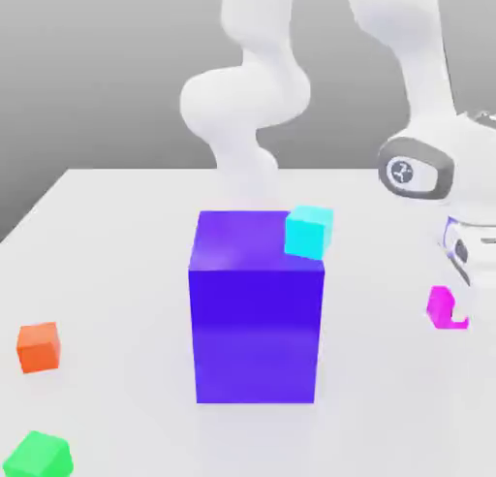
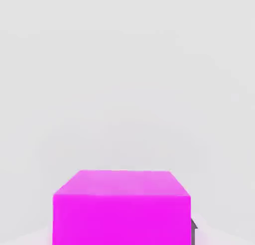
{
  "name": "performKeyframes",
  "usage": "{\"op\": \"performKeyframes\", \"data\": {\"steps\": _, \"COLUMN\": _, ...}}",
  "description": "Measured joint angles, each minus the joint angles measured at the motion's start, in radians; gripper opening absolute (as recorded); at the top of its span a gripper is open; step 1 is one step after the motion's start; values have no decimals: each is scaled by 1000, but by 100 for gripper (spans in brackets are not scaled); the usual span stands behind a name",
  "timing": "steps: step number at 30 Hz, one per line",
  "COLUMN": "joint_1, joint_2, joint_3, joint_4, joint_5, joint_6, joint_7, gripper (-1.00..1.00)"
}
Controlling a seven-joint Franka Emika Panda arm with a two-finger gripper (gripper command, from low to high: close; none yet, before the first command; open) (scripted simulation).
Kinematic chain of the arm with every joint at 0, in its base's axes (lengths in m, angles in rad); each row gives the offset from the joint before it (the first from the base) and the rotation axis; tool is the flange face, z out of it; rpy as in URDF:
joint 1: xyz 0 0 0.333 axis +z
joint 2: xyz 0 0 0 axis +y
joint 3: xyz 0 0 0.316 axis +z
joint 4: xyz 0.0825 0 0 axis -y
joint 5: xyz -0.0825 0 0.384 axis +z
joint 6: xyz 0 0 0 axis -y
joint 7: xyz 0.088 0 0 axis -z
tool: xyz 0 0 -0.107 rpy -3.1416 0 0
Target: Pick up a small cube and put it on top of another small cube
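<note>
The gripper (image 1: pixel 463 296) is low on the exterior view's right, and the pink cube (image 1: pixel 443 307) sits right at its tips; I cannot tell how firmly it is held. The hand view shows the pink cube (image 2: pixel 122 209) up close. The exterior view adds the big purple block (image 1: pixel 256 310) with a cyan cube (image 1: pixel 309 232) on it.

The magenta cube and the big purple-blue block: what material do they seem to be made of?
The magenta cube looks like plain matte plastic: flat, even colour with no highlights. The big purple-blue block seems smooth and slightly glossy: a pale sheen lies on its top. Both are simulator renders, so the material stays uncertain.
</note>
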Motion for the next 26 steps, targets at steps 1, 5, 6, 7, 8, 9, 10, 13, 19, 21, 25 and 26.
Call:
{"op": "performKeyframes", "data": {"steps": 1, "joint_1": -34, "joint_2": 13, "joint_3": -26, "joint_4": 27, "joint_5": 15, "joint_6": -19, "joint_7": -13, "gripper": -100}}
{"op": "performKeyframes", "data": {"steps": 5, "joint_1": -185, "joint_2": 67, "joint_3": -144, "joint_4": 138, "joint_5": 77, "joint_6": -94, "joint_7": -57, "gripper": -100}}
{"op": "performKeyframes", "data": {"steps": 6, "joint_1": -220, "joint_2": 79, "joint_3": -170, "joint_4": 161, "joint_5": 91, "joint_6": -110, "joint_7": -66, "gripper": -100}}
{"op": "performKeyframes", "data": {"steps": 7, "joint_1": -254, "joint_2": 88, "joint_3": -194, "joint_4": 183, "joint_5": 103, "joint_6": -124, "joint_7": -73, "gripper": -100}}
{"op": "performKeyframes", "data": {"steps": 8, "joint_1": -286, "joint_2": 97, "joint_3": -218, "joint_4": 203, "joint_5": 115, "joint_6": -138, "joint_7": -82, "gripper": -100}}
{"op": "performKeyframes", "data": {"steps": 9, "joint_1": -316, "joint_2": 105, "joint_3": -240, "joint_4": 222, "joint_5": 127, "joint_6": -151, "joint_7": -90, "gripper": -100}}
{"op": "performKeyframes", "data": {"steps": 10, "joint_1": -346, "joint_2": 113, "joint_3": -262, "joint_4": 240, "joint_5": 138, "joint_6": -163, "joint_7": -99, "gripper": -100}}
{"op": "performKeyframes", "data": {"steps": 13, "joint_1": -432, "joint_2": 129, "joint_3": -326, "joint_4": 289, "joint_5": 168, "joint_6": -197, "joint_7": -121, "gripper": -100}}
{"op": "performKeyframes", "data": {"steps": 19, "joint_1": -587, "joint_2": 142, "joint_3": -455, "joint_4": 360, "joint_5": 220, "joint_6": -250, "joint_7": -117, "gripper": -100}}
{"op": "performKeyframes", "data": {"steps": 21, "joint_1": -646, "joint_2": 187, "joint_3": -486, "joint_4": 394, "joint_5": 261, "joint_6": -236, "joint_7": -111, "gripper": -100}}
{"op": "performKeyframes", "data": {"steps": 25, "joint_1": -711, "joint_2": 276, "joint_3": -478, "joint_4": 429, "joint_5": 322, "joint_6": -184, "joint_7": -128, "gripper": 100}}
{"op": "performKeyframes", "data": {"steps": 26, "joint_1": -711, "joint_2": 276, "joint_3": -478, "joint_4": 429, "joint_5": 322, "joint_6": -184, "joint_7": -128, "gripper": 100}}
